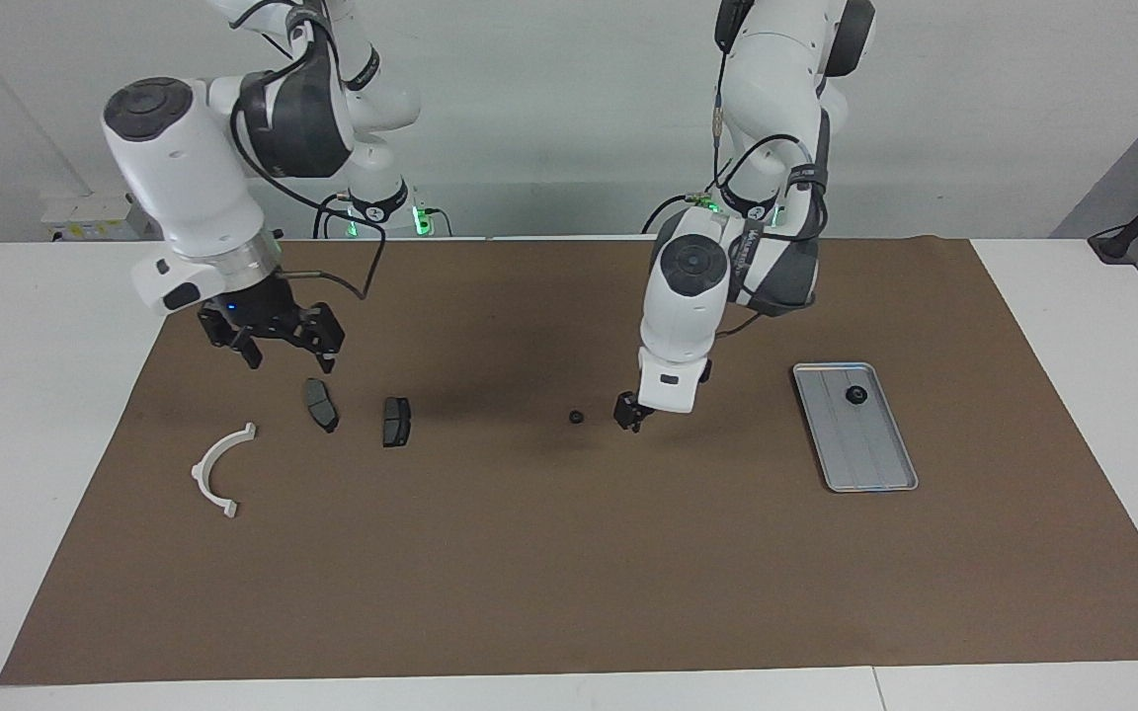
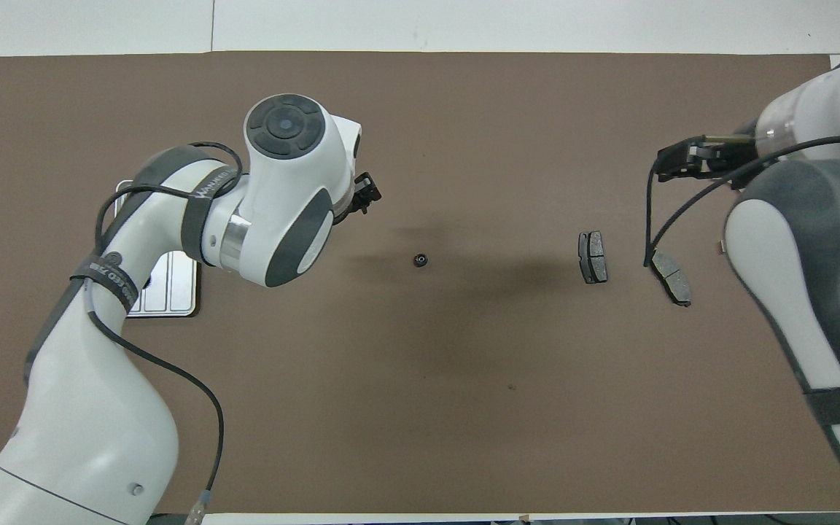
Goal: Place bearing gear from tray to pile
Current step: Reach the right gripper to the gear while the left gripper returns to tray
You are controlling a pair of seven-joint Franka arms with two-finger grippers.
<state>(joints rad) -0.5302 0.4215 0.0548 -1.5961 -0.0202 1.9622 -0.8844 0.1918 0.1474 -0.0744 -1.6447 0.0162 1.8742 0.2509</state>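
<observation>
A small black bearing gear (image 1: 576, 417) lies on the brown mat between the pile and the tray; the overhead view shows it too (image 2: 420, 259). My left gripper (image 1: 631, 410) is open and empty, above the mat beside that gear on the tray's side (image 2: 367, 193). A second gear (image 1: 855, 395) sits in the silver tray (image 1: 870, 464), which my left arm mostly hides from above (image 2: 172, 292). The pile is a white bracket (image 1: 218, 464) and two brake pads (image 1: 321, 405) (image 1: 396, 421). My right gripper (image 1: 278, 346) is open above the mat next to the pads (image 2: 682, 162).
The brown mat (image 1: 569, 573) covers most of the white table. In the overhead view my right arm hides the bracket, and the pads (image 2: 593, 257) (image 2: 671, 277) show beside it.
</observation>
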